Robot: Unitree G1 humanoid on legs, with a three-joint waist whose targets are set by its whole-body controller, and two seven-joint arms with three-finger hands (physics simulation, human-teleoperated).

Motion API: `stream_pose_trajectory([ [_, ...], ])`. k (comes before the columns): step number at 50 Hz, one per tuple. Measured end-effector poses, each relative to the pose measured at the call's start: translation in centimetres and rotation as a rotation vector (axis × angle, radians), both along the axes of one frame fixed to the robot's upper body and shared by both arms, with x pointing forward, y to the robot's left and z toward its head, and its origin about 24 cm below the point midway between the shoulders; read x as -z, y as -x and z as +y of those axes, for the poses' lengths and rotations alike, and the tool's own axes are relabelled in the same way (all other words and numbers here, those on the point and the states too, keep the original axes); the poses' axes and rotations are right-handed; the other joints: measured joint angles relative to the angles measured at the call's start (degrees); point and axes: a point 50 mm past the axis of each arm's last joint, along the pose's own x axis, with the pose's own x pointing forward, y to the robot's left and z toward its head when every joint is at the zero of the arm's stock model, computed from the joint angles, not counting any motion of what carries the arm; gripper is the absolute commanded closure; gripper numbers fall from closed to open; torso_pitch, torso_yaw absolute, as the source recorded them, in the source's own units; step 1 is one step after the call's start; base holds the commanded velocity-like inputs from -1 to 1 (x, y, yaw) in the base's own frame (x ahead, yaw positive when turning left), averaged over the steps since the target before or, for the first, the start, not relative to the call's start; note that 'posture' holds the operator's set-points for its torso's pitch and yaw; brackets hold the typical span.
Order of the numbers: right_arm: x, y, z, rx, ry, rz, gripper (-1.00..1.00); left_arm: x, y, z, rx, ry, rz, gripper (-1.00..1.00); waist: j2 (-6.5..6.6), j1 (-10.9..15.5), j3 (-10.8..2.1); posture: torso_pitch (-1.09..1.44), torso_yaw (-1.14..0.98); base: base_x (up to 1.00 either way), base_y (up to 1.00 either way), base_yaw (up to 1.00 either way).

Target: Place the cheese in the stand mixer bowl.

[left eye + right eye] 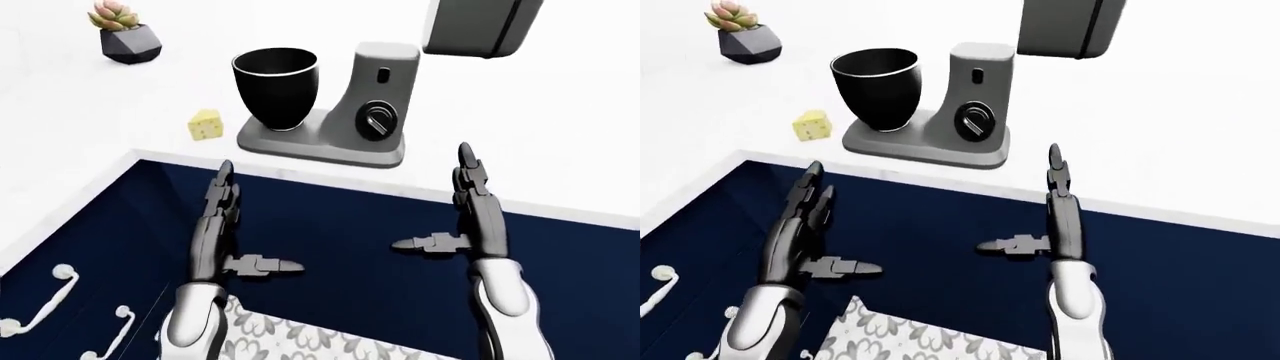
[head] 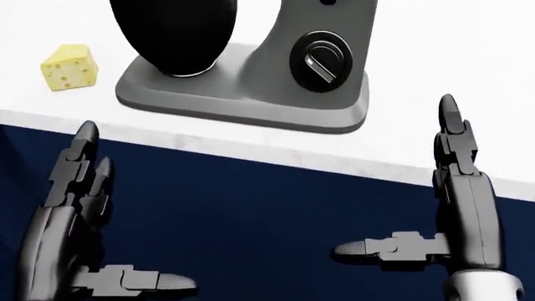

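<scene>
Sitting on the white desk (image 1: pixel 560 142) is a small yellow cheese (image 1: pixel 205 125) with holes in it. It is just to the left of the gray stand mixer (image 1: pixel 345 112) in the left-eye view, close to the mixer's flat base but not touching it. The black mixer bowl (image 1: pixel 275 86) stands upright on that base, and its open top looks dark inside. The mixer's gray head (image 1: pixel 480 26) is tipped up at the top right of that view. A round black knob (image 2: pixel 320 62) sits on the side of the mixer.

Far off to the top left, a little pink plant in a dark pot (image 1: pixel 128 36) stands on the desk, well away from the cheese.

Both robot hands are held out low, over the dark blue cupboard fronts (image 1: pixel 350 225) under the desk edge. The left robot hand (image 1: pixel 218 225) has its fingers straight and spread, with the thumb sticking out to the side. The right robot hand (image 1: pixel 470 214) is spread the same way. Neither one holds anything, and both are well apart from the cheese.

White curly handles (image 1: pixel 50 296) show at the bottom left, and a patterned gray and white floor (image 1: pixel 300 341) shows at the bottom.
</scene>
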Motion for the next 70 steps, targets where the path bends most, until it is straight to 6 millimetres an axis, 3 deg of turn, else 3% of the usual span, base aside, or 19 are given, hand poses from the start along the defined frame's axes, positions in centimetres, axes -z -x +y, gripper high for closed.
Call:
stream_pose_trajectory([
  [5, -0.6, 0.2, 0.1, -0.007, 0.002, -0.028, -1.00, -0.7, 0.1, 0.4, -0.019, -0.003, -0.035, -1.00, 3.06, 0.00, 0.49, 0.00, 0.00, 0.19, 0.00, 0.00],
  [8, -0.9, 0.2, 0.1, -0.008, 0.004, -0.044, -1.00, -0.9, 0.1, 0.4, -0.020, -0.003, -0.052, -1.00, 6.22, -0.23, 0.04, 0.00, 0.00, 0.20, 0.00, 0.00],
  [14, -0.1, 0.1, 0.7, -0.039, -0.013, -0.001, -1.00, 0.1, 0.1, 1.1, -0.055, -0.011, 0.000, -1.00, 5.06, 1.36, -0.13, 0.00, 0.00, 0.19, 0.00, 0.00],
  [18, -0.8, 0.2, 0.4, -0.027, -0.006, -0.037, -1.00, -0.5, 0.2, 0.9, -0.042, -0.009, -0.032, -1.00, 2.35, 1.57, 0.03, 0.00, 0.00, 0.20, 0.00, 0.00],
  [21, -1.2, 0.4, 0.4, -0.027, -0.002, -0.058, -1.00, -1.1, 0.3, 1.1, -0.047, -0.008, -0.056, -1.00, -0.79, 1.63, -0.40, 0.00, 0.00, 0.19, 0.00, 0.00],
  [23, -1.0, 0.4, 0.0, -0.009, 0.006, -0.050, -1.00, -1.2, 0.5, 0.9, -0.040, 0.008, -0.055, -1.00, 0.01, 0.60, -0.14, 0.00, 0.00, 0.19, 0.00, 0.00],
  [25, -0.5, 0.5, -0.4, 0.014, 0.004, -0.020, -1.00, -1.1, 0.6, 1.0, -0.033, 0.013, -0.042, -1.00, -0.22, 0.09, 0.02, 0.00, 0.00, 0.20, 0.00, 0.00],
  [27, -0.3, 0.5, -0.4, 0.019, 0.002, -0.010, -1.00, -1.5, 0.8, 1.4, -0.046, 0.015, -0.047, -1.00, 0.36, 0.01, -0.06, 0.00, 0.00, 0.19, 0.00, 0.00],
  [32, -1.0, 0.6, -0.3, 0.007, 0.002, -0.045, -1.00, -3.4, 1.5, 2.1, -0.076, 0.009, -0.117, -1.00, 3.92, -0.15, 0.51, 0.00, 0.00, 0.19, 0.00, 0.00],
  [34, -1.2, 0.6, -0.3, 0.007, 0.003, -0.055, -1.00, -4.3, 1.9, 2.5, -0.087, 0.008, -0.146, -1.00, 6.27, -0.28, 0.05, 0.00, 0.00, 0.20, 0.00, 0.00],
  [39, -0.5, 0.7, -0.3, 0.011, -0.025, -0.029, -1.00, -5.1, 2.5, 3.4, -0.134, 0.001, -0.155, -1.00, 5.14, 0.84, 0.09, 0.00, 0.00, 0.04, 0.00, 0.00],
  [44, -1.2, 1.3, -1.0, 0.049, -0.023, -0.065, -1.00, -6.5, 3.2, 3.9, -0.147, 0.004, -0.195, -1.00, 0.82, 1.02, 0.33, 0.00, 0.00, 0.00, 0.00, 0.00],
  [49, -1.0, 1.6, -1.5, 0.080, -0.028, -0.051, -1.00, -7.3, 3.3, 4.5, -0.153, 0.008, -0.202, -1.00, 2.32, 0.99, -0.75, 0.00, 0.00, 0.00, 0.00, 0.00],
  [54, -1.4, 1.9, -1.6, 0.078, -0.029, -0.071, -1.00, -8.5, 3.3, 5.6, -0.184, -0.003, -0.243, -1.00, 2.89, 0.80, -1.17, 0.00, 0.00, 0.00, 0.00, 0.00],
  [64, -1.5, 2.1, -2.0, 0.085, -0.029, -0.078, -1.00, -10.4, 1.3, 8.4, -0.259, -0.035, -0.259, -1.00, 3.20, 0.40, -0.64, 0.00, 0.00, 0.00, 0.00, 0.00],
  [70, -1.6, 2.1, -1.7, 0.074, -0.030, -0.081, -1.00, -11.5, -0.9, 10.2, -0.290, -0.061, -0.247, -1.00, 3.23, 0.26, -0.28, 0.00, 0.00, 0.00, 0.00, 0.00],
])
